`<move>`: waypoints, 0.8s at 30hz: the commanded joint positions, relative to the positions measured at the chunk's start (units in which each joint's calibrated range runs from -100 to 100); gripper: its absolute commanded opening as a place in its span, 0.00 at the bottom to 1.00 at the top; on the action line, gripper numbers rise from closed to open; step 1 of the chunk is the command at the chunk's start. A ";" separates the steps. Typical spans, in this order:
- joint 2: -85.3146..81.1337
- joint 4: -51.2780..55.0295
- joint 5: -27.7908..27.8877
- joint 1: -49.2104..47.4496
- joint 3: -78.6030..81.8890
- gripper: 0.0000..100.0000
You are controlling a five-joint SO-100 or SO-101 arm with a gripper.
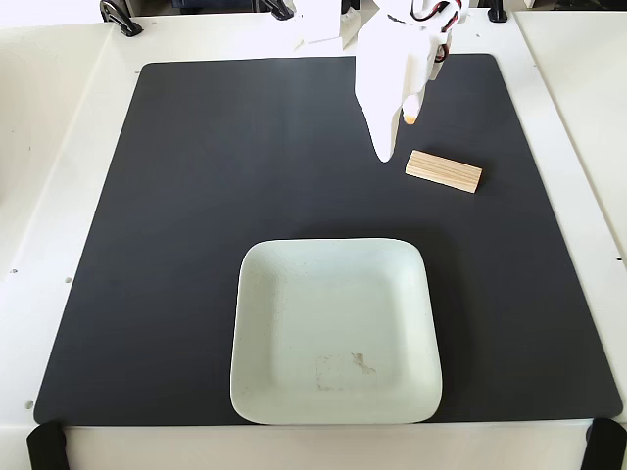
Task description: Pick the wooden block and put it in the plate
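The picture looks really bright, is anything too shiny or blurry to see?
In the fixed view, the white table is washed out by bright light, the black mat shows no glare, and the wooden block and plate look sharp. The white gripper stands out against the mat behind it.

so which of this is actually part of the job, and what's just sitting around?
Job:
- wooden block, on the mat, outside the plate
- plate, empty
- gripper, jaws just left of the block in the fixed view

Lying about:
- black mat
- black clamps at the table's far edge
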 commanded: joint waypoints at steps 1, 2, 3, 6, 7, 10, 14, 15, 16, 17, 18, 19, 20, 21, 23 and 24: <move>-0.12 -0.14 0.54 0.10 -2.22 0.37; -0.04 -0.14 0.59 -0.57 -2.13 0.36; -0.04 -0.14 0.33 -1.47 -1.68 0.36; -0.04 -0.31 0.27 -3.26 0.75 0.34; -0.04 -0.31 0.27 -3.93 1.38 0.33; -0.04 -3.67 0.11 -5.39 3.54 0.33; -0.04 -11.54 0.11 -6.17 8.40 0.33; -0.04 -13.31 0.11 -6.39 9.57 0.33; 0.05 -14.90 0.11 -6.84 10.65 0.33; 0.30 -16.22 0.11 -6.95 11.37 0.33; 0.98 -17.02 0.11 -7.07 11.46 0.33; 1.74 -17.46 0.11 -7.07 11.46 0.33; 2.50 -17.72 0.06 -7.18 11.19 0.33; 3.27 -17.72 0.06 -7.18 10.65 0.33; 4.62 -17.72 -1.11 -7.40 9.39 0.33; 5.30 -17.72 -1.81 -7.63 8.67 0.33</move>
